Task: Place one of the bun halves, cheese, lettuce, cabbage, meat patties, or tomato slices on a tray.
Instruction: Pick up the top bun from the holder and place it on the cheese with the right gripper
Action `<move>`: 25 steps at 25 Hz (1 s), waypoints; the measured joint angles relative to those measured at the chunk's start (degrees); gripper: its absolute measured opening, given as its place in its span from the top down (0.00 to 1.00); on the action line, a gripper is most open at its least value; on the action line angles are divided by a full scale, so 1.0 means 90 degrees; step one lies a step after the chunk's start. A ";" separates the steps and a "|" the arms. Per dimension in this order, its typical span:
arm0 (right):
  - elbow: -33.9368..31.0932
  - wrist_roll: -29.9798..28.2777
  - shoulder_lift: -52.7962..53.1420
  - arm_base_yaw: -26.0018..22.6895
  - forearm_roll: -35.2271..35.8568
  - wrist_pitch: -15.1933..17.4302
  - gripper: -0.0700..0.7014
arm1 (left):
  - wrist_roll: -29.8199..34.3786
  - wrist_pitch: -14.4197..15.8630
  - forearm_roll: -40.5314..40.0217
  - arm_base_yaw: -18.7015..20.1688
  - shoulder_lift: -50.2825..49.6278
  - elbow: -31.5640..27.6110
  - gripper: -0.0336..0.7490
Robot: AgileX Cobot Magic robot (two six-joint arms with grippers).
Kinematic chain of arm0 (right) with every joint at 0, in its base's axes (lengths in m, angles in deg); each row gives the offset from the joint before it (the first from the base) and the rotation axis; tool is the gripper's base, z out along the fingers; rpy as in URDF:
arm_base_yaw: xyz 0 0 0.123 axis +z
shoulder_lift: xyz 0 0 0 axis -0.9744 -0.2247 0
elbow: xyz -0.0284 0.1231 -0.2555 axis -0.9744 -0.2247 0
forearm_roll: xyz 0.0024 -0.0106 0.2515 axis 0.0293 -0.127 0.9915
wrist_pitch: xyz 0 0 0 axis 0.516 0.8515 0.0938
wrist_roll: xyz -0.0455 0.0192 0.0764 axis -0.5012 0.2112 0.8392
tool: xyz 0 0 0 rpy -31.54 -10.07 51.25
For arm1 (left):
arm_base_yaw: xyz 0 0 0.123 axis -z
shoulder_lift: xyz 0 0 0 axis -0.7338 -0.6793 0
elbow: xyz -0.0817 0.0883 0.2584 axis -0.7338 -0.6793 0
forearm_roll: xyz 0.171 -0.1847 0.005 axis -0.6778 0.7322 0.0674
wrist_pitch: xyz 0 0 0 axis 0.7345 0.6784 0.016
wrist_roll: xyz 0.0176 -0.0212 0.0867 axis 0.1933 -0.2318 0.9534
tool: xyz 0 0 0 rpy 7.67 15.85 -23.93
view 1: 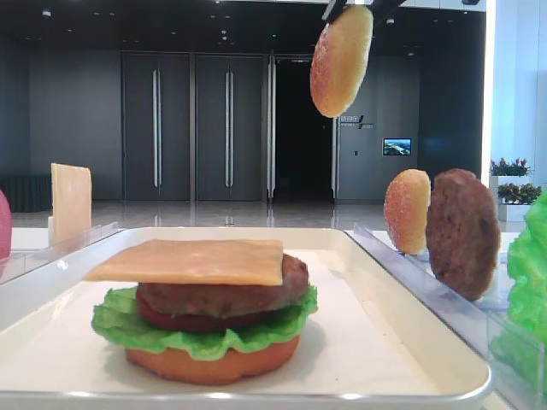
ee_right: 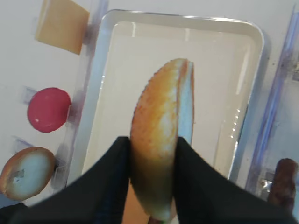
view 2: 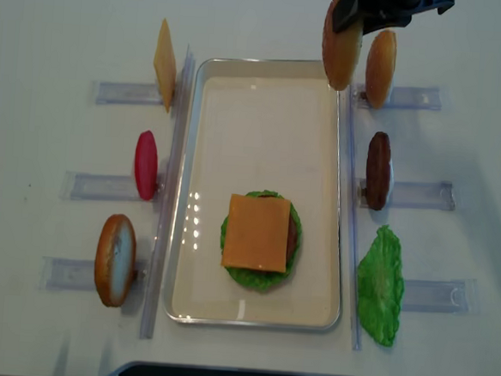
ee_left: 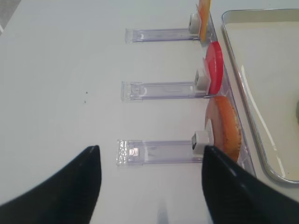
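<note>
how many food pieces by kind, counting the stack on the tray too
domed bun halves: 3
bottom bun disc: 1
cheese: 2
meat patties: 2
lettuce: 2
tomato slices: 2
total: 12

The right tool (ee_right: 152,163) hangs high, its two black fingers (ee_right: 103,186) clamped tight around a held piece, pointing downward. The left tool (ee_left: 152,179) sits high, fingers spread wide apart, gripping nothing.
</note>
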 joint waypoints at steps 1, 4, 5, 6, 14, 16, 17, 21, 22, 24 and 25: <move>-0.0206 -0.0118 0.0175 0.0000 0.0155 -0.0130 0.61 | 0.0000 0.0000 0.0000 0.0000 0.0000 0.0000 0.30; -0.0925 -0.0555 0.0664 0.0000 0.0718 -0.0539 0.61 | 0.0000 0.0000 0.0000 0.0000 0.0000 0.0000 0.30; -0.1169 -0.0669 0.0822 0.0000 0.0877 -0.0657 0.61 | 0.0000 0.0000 0.0000 0.0000 0.0000 0.0000 0.30; -0.1410 -0.0809 0.0970 0.0000 0.1066 -0.0767 0.61 | 0.0000 0.0000 0.0000 0.0000 0.0000 0.0000 0.30; -0.3078 -0.2457 0.1795 0.0000 0.3172 -0.1342 0.61 | 0.0000 0.0000 0.0000 0.0000 0.0000 0.0000 0.30; -0.3420 -0.2969 0.1942 0.0000 0.3802 -0.1347 0.61 | 0.0000 0.0000 0.0000 0.0000 0.0000 0.0000 0.30; -0.3592 -0.3252 0.2003 0.0000 0.4126 -0.1347 0.61 | 0.0000 0.0000 0.0000 0.0000 0.0000 0.0000 0.30; -0.4074 -0.4240 0.2105 0.0014 0.5089 -0.1118 0.61 | 0.0000 0.0000 0.0000 0.0000 0.0000 0.0000 0.30; -0.4156 -0.4439 0.2105 0.0054 0.5220 -0.1033 0.61 | 0.0000 0.0000 0.0000 0.0000 0.0000 0.0000 0.30; -0.4295 -0.4709 0.2105 0.0201 0.5254 -0.0906 0.61 | 0.0000 0.0000 0.0000 0.0000 0.0000 0.0000 0.30; -0.4315 -0.4758 0.2105 0.0290 0.5205 -0.0875 0.61 | 0.0000 0.0000 0.0000 0.0000 0.0000 0.0000 0.30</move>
